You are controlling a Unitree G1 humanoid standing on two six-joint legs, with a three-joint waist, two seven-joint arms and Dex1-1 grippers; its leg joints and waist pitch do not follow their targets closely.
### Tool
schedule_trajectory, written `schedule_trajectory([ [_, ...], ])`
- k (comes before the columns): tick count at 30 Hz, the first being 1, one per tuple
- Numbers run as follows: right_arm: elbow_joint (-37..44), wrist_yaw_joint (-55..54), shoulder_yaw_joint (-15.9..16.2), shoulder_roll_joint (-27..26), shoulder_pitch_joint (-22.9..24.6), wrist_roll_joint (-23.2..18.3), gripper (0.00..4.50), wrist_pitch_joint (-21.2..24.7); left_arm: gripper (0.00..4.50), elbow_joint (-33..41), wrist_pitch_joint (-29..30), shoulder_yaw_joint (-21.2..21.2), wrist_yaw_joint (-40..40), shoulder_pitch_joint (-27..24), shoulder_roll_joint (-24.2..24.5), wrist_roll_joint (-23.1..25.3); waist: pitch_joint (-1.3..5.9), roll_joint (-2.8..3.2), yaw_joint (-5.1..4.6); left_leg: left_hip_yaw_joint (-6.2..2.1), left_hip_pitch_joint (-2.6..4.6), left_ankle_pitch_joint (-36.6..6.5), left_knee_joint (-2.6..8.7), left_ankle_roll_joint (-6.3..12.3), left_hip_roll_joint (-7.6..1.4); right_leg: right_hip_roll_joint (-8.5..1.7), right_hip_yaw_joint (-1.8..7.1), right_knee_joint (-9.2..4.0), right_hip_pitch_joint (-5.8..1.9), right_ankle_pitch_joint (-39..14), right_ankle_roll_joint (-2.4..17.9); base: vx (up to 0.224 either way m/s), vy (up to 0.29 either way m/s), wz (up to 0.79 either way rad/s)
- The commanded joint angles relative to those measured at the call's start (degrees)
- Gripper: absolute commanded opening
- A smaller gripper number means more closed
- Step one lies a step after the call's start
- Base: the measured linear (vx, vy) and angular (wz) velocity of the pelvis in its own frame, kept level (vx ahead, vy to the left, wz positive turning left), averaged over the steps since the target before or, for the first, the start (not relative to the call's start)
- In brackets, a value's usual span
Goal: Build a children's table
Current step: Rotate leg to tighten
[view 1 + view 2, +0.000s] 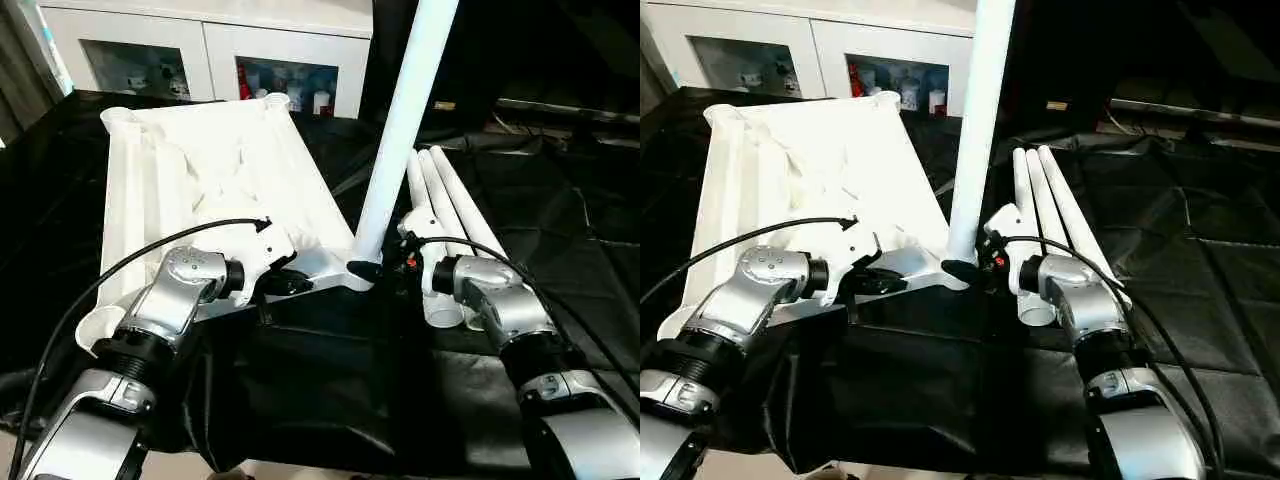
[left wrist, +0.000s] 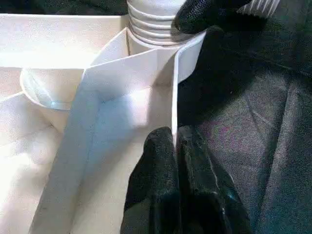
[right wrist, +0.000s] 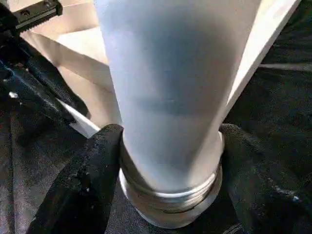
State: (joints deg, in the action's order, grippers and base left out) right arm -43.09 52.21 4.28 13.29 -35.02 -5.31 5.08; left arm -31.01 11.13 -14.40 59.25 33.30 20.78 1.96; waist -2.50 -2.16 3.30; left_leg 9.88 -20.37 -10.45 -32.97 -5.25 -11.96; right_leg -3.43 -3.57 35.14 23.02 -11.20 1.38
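Note:
The white tabletop [image 1: 200, 170] lies upside down on the black cloth, ribbed underside up. One white leg [image 1: 400, 130] stands upright in its near right corner socket. My right gripper [image 1: 368, 268] is shut on the leg just above the threaded end [image 3: 170, 195], with a finger [image 3: 92, 165] on each side. My left gripper [image 1: 290, 283] is shut on the tabletop's near rim, left of that corner; its fingers [image 2: 156, 165] pinch the thin white wall [image 2: 174, 87]. The leg's threads [image 2: 151, 24] sit in the socket. Three more legs [image 1: 450, 210] lie side by side right of the corner.
A white glass-door cabinet [image 1: 210, 50] stands behind the tabletop. The black cloth [image 1: 330, 380] covers the surface in front of me and to the right. A cable [image 1: 90, 290] loops over my left forearm.

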Motion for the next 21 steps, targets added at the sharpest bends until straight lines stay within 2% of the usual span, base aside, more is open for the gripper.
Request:
schedule_trajectory([
  [1, 0.1, -3.0, 0.4, -1.6, 1.1, 0.1, 2.75, 1.2, 0.0, -1.5, 1.8, -0.1, -3.4, -0.5, -1.4, 0.6, 3.2, -0.25, 0.13, 0.16, 0.16, -7.2, 3.31, 3.51, -1.39, -4.34, 2.81, -3.65, -3.2, -5.6, 13.2, 0.0, 0.0, 0.0],
  [3, -0.5, -7.0, -0.4, -3.1, 1.3, 0.5, 2.75, 1.6, 0.0, -2.5, 3.0, 0.4, -6.8, 0.1, -2.6, 1.4, 2.97, -0.23, 0.09, 0.13, 0.28, -9.0, 3.48, 2.68, -1.39, -4.42, 2.84, -4.07, -3.05, -9.3, 12.4, 0.0, 0.0, 0.0],
  [4, -1.8, -13.5, -1.9, -5.7, 1.3, 0.6, 2.75, 2.8, 0.0, -4.1, 5.7, 1.6, -12.9, 1.4, -5.3, 2.0, 2.79, -0.22, -0.03, 0.1, 0.48, -10.7, 3.64, 1.72, -1.39, -4.38, 2.91, -4.43, -2.79, -13.2, 11.4, 0.0, 0.0, 0.0],
  [6, -3.7, -19.8, -3.2, -8.0, 0.8, 0.8, 2.74, 3.6, 0.0, -5.6, 7.7, 2.8, -17.9, 2.7, -8.0, 2.1, 2.69, -0.17, -0.08, 0.03, 0.88, -11.8, 3.78, 0.36, -1.33, -4.36, 2.92, -4.87, -2.47, -16.3, 10.5, 0.0, 0.0, 0.0],
  [7, -4.5, -22.5, -3.7, -9.0, 0.4, 0.9, 2.74, 3.9, 0.0, -6.1, 8.4, 3.3, -19.7, 3.1, -9.1, 2.0, 2.76, -0.19, 0.05, -0.04, 0.97, -12.4, 3.72, 0.2, -1.26, -4.43, 2.83, -4.92, -2.51, -17.4, 10.2, 0.0, 0.0, 0.0],
  [8, -8.2, -30.2, -6.4, -12.3, -1.6, -0.6, 2.74, 5.1, 0.0, -7.6, 9.6, 3.4, -24.0, 4.6, -12.5, 2.3, 2.72, -0.13, 0.13, 0.05, 0.91, -12.8, 3.72, 0.37, -1.27, -4.46, 2.98, -5.2, -2.39, -18.5, 9.6, 0.0, 0.0, 0.0],
  [10, -10.0, -33.1, -7.2, -13.7, -2.7, -1.1, 2.74, 5.3, 0.0, -8.1, 10.4, 3.4, -26.0, 5.2, -14.1, 2.5, 2.77, -0.09, -0.02, -0.13, 0.91, -13.5, 3.83, -0.25, -1.17, -4.36, 2.84, -5.22, -2.34, -19.5, 9.1, 0.0, 0.0, 0.0],
  [14, -11.7, -35.1, -6.7, -16.6, -4.6, -0.1, 2.74, 4.6, 0.0, -7.6, 12.6, 3.0, -29.7, 6.2, -17.6, 3.2, 2.95, 0.01, 0.33, -0.08, 0.79, -12.8, 3.78, 0.39, -1.18, -4.36, 2.82, -5.01, -2.47, -15.9, 9.1, 0.0, 0.0, 0.0],
  [15, -11.7, -35.1, -6.7, -16.6, -4.6, -0.1, 3.43, 4.6, 0.0, -7.6, 12.6, 3.0, -29.7, 6.2, -17.6, 3.2, 2.96, -0.03, 0.3, -0.04, 0.67, -12.6, 3.77, 0.57, -1.21, -4.35, 2.85, -4.97, -2.52, -15.1, 9.1, 0.0, 0.0, 0.0],
  [18, -11.3, -34.2, -6.4, -16.7, -5.1, 0.7, 3.49, 2.8, 0.0, -7.4, 12.7, 2.7, -30.8, 6.1, -18.1, 4.0, 3.15, -0.1, 0.26, -0.16, 0.16, -10.3, 3.79, 1.43, -1.17, -4.34, 2.76, -4.46, -3.1, -10.5, 9.7, 0.0, 0.0, 0.0],
  [19, -11.5, -34.6, -6.6, -16.2, -5.3, 1.2, 3.63, 1.7, 0.0, -7.7, 12.2, 2.7, -30.7, 6.1, -17.7, 4.1, 3.17, 0.14, 0.25, -0.17, 0.21, -10.2, 3.77, 1.51, -1.18, -4.38, 2.74, -4.48, -3.05, -10.2, 9.8, 0.0, 0.0, 0.0],
  [20, -11.6, -34.9, -6.6, -15.8, -5.4, 1.4, 3.78, 1.1, 0.0, -7.8, 12.0, 2.8, -30.7, 6.2, -17.5, 4.1, 3.18, -0.1, -0.09, -0.2, -0.06, -10.0, 3.76, 1.73, -1.04, -4.31, 2.67, -4.44, -3.27, -9.9, 10.0, 0.0, 0.0, 0.0],
  [21, -11.7, -34.9, -6.6, -15.7, -5.4, 1.5, 3.78, 0.9, 0.0, -7.8, 12.0, 2.8, -30.7, 6.2, -17.5, 4.1, 3.29, -0.06, -0.28, -0.2, -0.08, -9.6, 3.68, 1.88, -1.03, -4.37, 2.67, -4.44, -3.31, -9.5, 10.2, 0.0, 0.0, 0.0],
])
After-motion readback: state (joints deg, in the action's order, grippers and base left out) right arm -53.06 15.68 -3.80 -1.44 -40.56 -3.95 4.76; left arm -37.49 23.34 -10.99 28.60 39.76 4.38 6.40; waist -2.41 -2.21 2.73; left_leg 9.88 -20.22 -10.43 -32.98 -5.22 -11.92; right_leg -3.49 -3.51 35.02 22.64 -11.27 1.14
